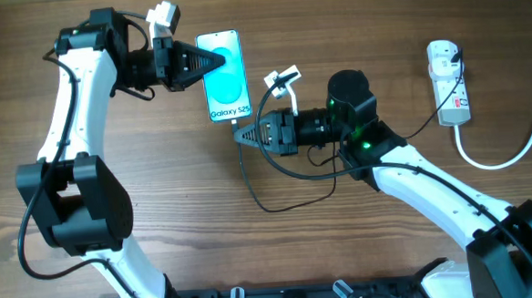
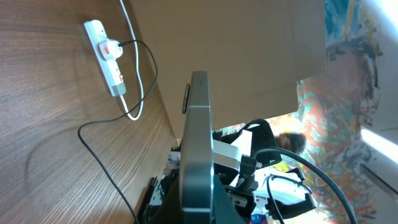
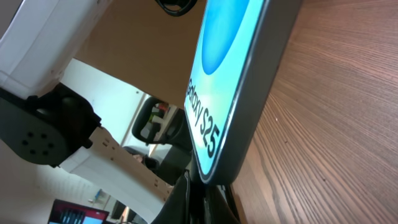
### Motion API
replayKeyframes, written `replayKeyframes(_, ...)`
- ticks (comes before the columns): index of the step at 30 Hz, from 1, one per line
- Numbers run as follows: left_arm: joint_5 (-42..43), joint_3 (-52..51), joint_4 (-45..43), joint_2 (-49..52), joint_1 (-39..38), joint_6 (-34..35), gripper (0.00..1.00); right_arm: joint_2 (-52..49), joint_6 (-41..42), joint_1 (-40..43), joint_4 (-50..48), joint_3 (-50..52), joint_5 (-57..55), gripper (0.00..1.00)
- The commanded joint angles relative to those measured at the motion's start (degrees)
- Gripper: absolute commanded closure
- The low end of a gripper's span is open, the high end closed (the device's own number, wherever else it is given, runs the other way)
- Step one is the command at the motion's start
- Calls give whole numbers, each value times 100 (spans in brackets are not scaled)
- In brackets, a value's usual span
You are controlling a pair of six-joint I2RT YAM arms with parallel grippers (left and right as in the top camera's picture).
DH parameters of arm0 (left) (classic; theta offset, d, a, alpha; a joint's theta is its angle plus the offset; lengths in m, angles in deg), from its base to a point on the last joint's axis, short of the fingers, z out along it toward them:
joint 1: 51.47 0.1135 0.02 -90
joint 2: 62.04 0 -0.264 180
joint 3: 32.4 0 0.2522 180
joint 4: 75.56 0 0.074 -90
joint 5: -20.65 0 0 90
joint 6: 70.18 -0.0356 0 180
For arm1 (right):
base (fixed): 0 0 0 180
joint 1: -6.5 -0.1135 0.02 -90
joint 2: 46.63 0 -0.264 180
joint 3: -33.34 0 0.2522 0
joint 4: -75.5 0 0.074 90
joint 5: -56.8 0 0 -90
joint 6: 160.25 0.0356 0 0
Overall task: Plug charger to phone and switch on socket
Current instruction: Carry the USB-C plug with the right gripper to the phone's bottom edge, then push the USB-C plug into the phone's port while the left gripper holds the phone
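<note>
Overhead: flat cyan-screened smartphone lies long axis far-to-near; left gripper clamped on its left edge; right gripper pinches plug end of thin black charger cable, just off phone's near end; white oblong power strip well right.

Cyan-screened phone (band reading Galaxy S25) faces up; black charger loops nearby, white socket well right.

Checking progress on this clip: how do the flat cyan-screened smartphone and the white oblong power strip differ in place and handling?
The cyan-screened smartphone sits left of centre; the white power strip lies far right. Both grippers are at the phone, the left gripper clamping its side, the right gripper at its bottom end; none touches the strip. The phone is broader and colourful, the strip narrower and white. Both are slim oblongs.
</note>
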Motion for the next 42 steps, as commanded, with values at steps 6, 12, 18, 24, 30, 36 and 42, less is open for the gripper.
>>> replayKeyframes(6,323,81,22,42,-39,-74,96,70,205,24,-201,15,-83,96)
replayKeyframes(12,323,81,17,42,-70,-76,96,2,323,24,-251,15,-83,96)
replayKeyframes(18,323,81,-7,42,-68,-76,96,-260,697,24,-763,15,35,96)
replayKeyframes(24,323,81,-4,42,-70,-74,96,-308,802,24,-925,15,37,96)
replayKeyframes(30,326,81,-48,42,70,-74,96,-308,898,46,-938,15,529,96)
replayKeyframes(36,326,81,-48,42,247,-74,96,-308,627,243,-951,15,1115,96)
replayKeyframes(42,326,81,-46,42,254,-72,96,-352,514,245,-960,15,1156,96)
